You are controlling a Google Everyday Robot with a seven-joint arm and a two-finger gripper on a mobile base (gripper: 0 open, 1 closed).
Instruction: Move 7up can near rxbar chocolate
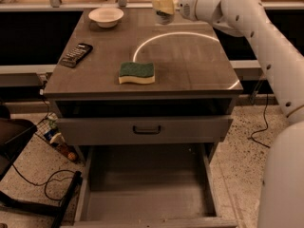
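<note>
The 7up can (pixel 164 14) is held upright above the far middle of the brown table (pixel 190 70), its top near the upper edge of the view. My gripper (pixel 163 4) is shut on the 7up can, with the white arm reaching in from the right. The rxbar chocolate (pixel 76 54), a thin black bar, lies flat near the table's left edge, well left of the can.
A white bowl (pixel 106 16) stands at the far left corner. A green-and-yellow sponge (pixel 137 73) lies at the table's front middle. Below the top, one drawer (pixel 145 128) is shut and a lower drawer (pixel 147 194) is pulled open.
</note>
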